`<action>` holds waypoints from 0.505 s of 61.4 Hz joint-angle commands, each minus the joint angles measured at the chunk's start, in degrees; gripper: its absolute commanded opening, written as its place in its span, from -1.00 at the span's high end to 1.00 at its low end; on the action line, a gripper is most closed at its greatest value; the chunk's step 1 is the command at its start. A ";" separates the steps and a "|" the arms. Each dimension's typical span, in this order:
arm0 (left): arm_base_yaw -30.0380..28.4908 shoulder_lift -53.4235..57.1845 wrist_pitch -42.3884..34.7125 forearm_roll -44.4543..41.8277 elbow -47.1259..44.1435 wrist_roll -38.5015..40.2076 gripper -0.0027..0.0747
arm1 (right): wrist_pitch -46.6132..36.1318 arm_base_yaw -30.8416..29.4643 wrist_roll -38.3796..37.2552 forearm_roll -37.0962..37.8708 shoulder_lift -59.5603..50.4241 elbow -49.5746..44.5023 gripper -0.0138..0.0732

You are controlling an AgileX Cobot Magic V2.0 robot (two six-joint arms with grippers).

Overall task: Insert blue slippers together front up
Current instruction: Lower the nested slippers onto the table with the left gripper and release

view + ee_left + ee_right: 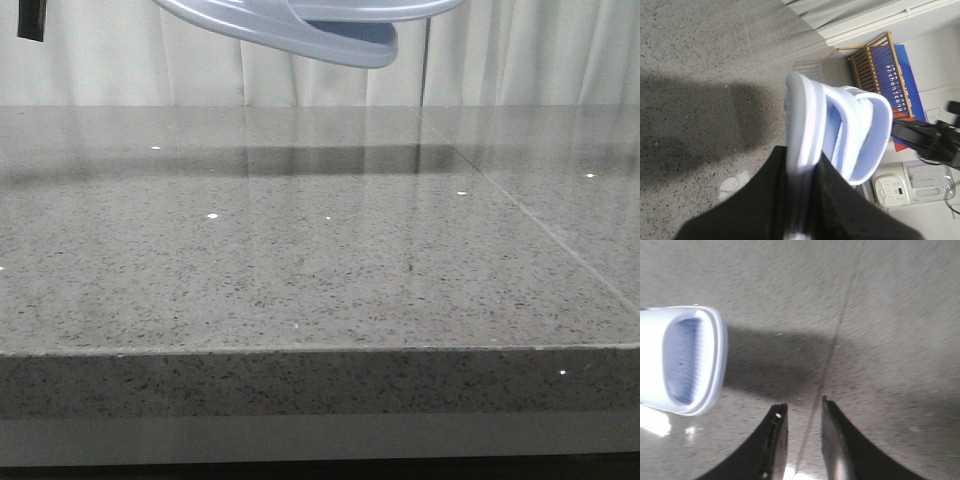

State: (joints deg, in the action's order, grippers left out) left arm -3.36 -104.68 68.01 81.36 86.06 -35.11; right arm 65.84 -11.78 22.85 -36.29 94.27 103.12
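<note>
The blue slippers (300,25) hang in the air at the top of the front view, high above the table, partly cut off by the frame edge. In the left wrist view the two slippers (840,125) are nested, one inside the other's strap. My left gripper (802,155) is shut on the sole edge of the outer one. My right gripper (804,407) is open by a narrow gap and holds nothing, above the tabletop. One slipper end (685,360) with a ribbed footbed lies off to its side, apart from the fingers.
The grey speckled stone table (300,260) has a front edge (300,350) and a seam (530,220) running back on the right. White curtains hang behind it. A wooden rack (880,70) and a white appliance (895,187) stand beyond the table.
</note>
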 commanded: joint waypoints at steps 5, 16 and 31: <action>-0.18 3.58 5.58 4.32 1.67 0.11 0.98 | -6.21 1.37 0.38 6.10 -9.08 1.25 0.31; -0.18 3.58 5.34 4.32 1.67 0.11 0.98 | -11.86 2.02 0.38 10.67 -16.47 -4.69 0.40; -0.18 3.58 5.23 2.05 1.67 0.11 0.98 | -20.86 2.02 4.43 11.81 -27.64 -19.18 0.66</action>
State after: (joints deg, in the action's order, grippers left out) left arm -3.44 -104.68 68.15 79.37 86.06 -35.11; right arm 51.42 -9.81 25.07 -23.84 71.28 86.60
